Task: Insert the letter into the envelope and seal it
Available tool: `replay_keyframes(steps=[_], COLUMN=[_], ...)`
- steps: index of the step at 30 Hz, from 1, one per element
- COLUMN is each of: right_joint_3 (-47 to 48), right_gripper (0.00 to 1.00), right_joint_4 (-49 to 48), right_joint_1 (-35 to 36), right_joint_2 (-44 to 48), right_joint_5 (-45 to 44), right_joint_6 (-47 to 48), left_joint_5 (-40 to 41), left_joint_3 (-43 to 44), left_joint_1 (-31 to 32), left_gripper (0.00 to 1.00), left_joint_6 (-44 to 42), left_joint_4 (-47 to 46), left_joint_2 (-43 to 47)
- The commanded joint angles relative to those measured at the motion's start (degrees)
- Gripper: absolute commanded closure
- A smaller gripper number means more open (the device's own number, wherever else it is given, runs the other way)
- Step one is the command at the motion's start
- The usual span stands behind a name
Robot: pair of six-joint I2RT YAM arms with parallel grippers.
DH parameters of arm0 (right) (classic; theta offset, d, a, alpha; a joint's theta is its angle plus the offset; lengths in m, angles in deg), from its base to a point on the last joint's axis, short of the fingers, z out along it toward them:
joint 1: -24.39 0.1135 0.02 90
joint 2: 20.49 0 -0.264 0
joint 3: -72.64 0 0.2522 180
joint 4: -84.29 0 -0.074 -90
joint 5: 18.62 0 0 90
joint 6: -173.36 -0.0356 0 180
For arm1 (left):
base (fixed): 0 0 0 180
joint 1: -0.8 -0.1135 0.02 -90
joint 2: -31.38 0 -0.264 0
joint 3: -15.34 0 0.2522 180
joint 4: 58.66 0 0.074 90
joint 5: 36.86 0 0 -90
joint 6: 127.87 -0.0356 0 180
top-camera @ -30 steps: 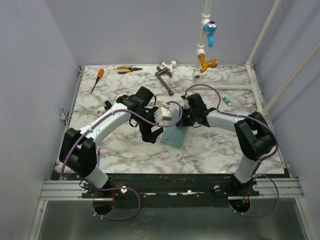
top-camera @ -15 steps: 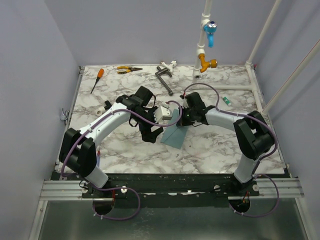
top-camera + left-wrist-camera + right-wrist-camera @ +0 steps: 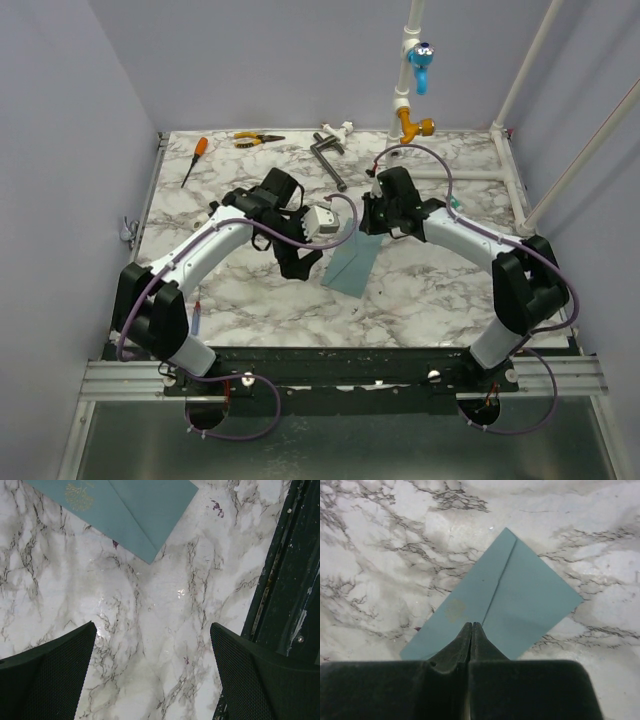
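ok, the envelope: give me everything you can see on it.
The envelope is teal-blue paper, rectangular, lying flat on the marble table, turned diagonally between the arms. Its flap looks folded down, one seam in a shallow V across the face, a faint gold emblem beside it. Nothing sticks out of it. The right claw, shut, hangs over its far end; contact unclear. The left claw is open, clear of it.

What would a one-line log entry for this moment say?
envelope: flat on marble table | letter: not visible | left jaws: open, above bare marble beside envelope | right jaws: shut, tips over envelope, contact unclear
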Motion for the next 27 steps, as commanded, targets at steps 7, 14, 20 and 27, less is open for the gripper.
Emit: replay_keyframes(steps=[7,14,20,27], right_joint_3=[-1.0,0.6,9.3,24.7], right_gripper=[0.49,0.15,0.14,0.16], right_joint_4=[7.3,5.4,2.8,11.8], right_joint_1=[-9.9,-20.5,-28.5,-32.1], right_joint_2=[5.0,0.9,-9.2,-24.1], right_joint_5=[-17.9,-24.6,-20.1,-20.9], right_joint_6=[7.5,11.3,18.8,26.2], left_joint_5=[-1.8,-3.0,-1.1,0.2], left_joint_3=[-3.4,-8.0,-11.3,-12.8], left_joint_1=[-6.4,-12.4,-15.4,-16.1], left_gripper=[0.04,0.01,0.01,0.01], left_joint_6=[2.5,5.1,5.9,6.1], left_joint_4=[-3.6,-7.7,-10.7,-11.7], left_joint_2=[7.7,12.7,16.3,17.7])
